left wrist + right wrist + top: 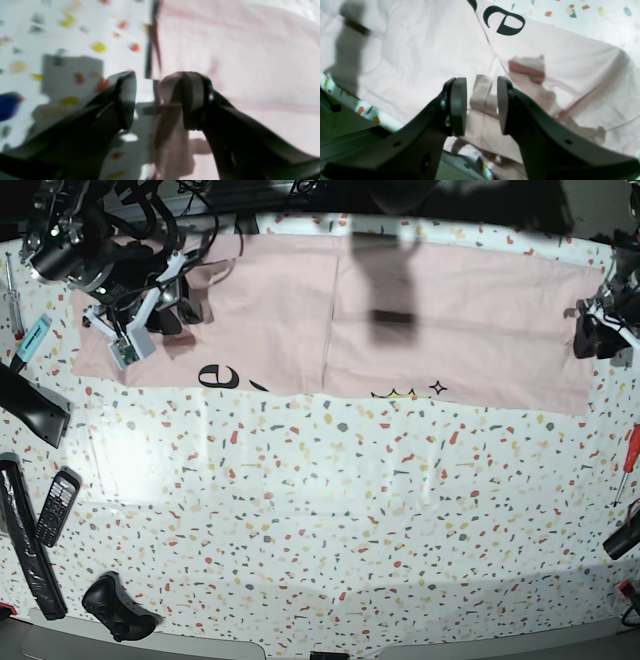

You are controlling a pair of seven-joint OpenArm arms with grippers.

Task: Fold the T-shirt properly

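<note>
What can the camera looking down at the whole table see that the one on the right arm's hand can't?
Only the base view shows the whole folded T-shirt stretched across the far side of the speckled table, both arms, a remote control and a red screwdriver.

Only the right wrist view shows the right gripper up close, jaws apart and empty above the pink cloth.

Both show the pink shirt with its black lettering and the speckled tabletop.
</note>
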